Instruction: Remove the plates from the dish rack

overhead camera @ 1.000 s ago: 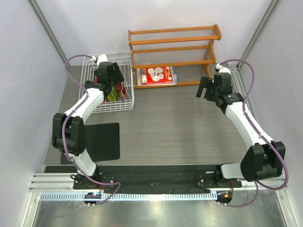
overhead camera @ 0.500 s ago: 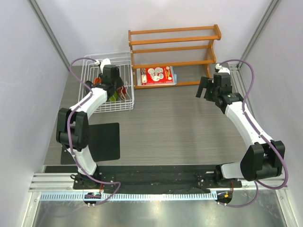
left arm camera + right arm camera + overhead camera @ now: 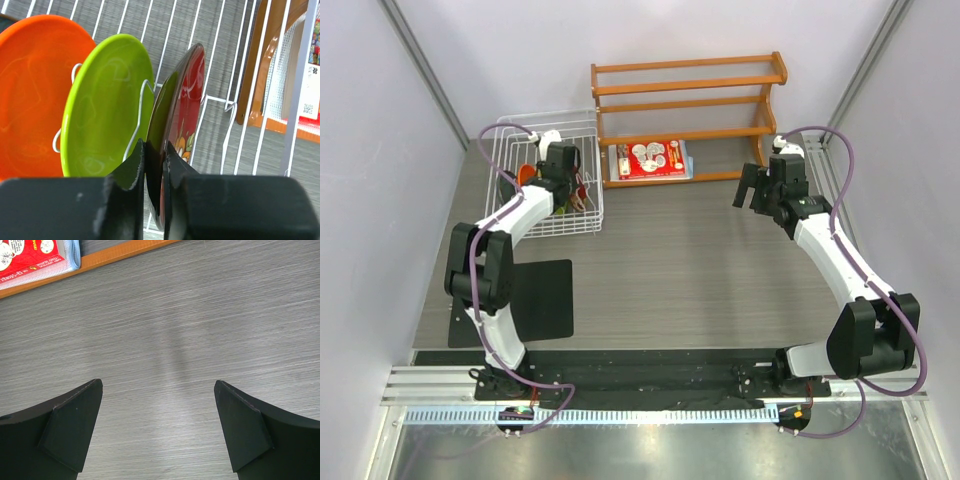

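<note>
The white wire dish rack stands at the back left of the table. In the left wrist view three plates stand on edge in its slots: an orange one, a lime green one and a dark red floral one. My left gripper reaches into the rack and is shut on the rim of the dark red plate, one finger on each face. From above, the left gripper hides most of the plates. My right gripper hangs open over bare table at the right.
An orange-brown wooden shelf stands at the back centre, with a red-and-white packet on its lowest level. That packet also shows at the top left of the right wrist view. A black mat lies near the left arm's base.
My left gripper has moved deeper into the rack and has closed on the dark red plate. The right arm has not moved.
</note>
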Available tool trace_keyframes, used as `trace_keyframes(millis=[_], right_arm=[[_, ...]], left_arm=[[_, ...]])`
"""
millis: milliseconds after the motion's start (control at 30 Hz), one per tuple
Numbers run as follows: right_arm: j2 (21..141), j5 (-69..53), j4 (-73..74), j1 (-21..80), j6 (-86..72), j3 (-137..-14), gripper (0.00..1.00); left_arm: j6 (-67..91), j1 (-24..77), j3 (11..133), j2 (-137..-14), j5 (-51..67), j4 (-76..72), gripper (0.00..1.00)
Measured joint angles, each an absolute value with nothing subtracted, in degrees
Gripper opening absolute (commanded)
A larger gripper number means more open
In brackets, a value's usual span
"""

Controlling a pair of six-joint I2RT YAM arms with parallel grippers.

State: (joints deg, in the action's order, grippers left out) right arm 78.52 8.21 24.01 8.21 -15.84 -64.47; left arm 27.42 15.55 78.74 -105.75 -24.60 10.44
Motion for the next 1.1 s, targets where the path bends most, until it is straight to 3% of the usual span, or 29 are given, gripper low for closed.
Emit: trace_keyframes(millis=[833,1100], right_arm=[[78.52,7.31,24.05,8.21,-15.86,-64.27,1.00],[77.97,0.27,23.73,8.21,-17.04,-64.23,1.00]], left_arm=[[19.81,20.58,89.38,-101.06,-34.76,24.38,0.00],[22.33,21.06,88.49,-87.99,-24.01,26.28,0.00]])
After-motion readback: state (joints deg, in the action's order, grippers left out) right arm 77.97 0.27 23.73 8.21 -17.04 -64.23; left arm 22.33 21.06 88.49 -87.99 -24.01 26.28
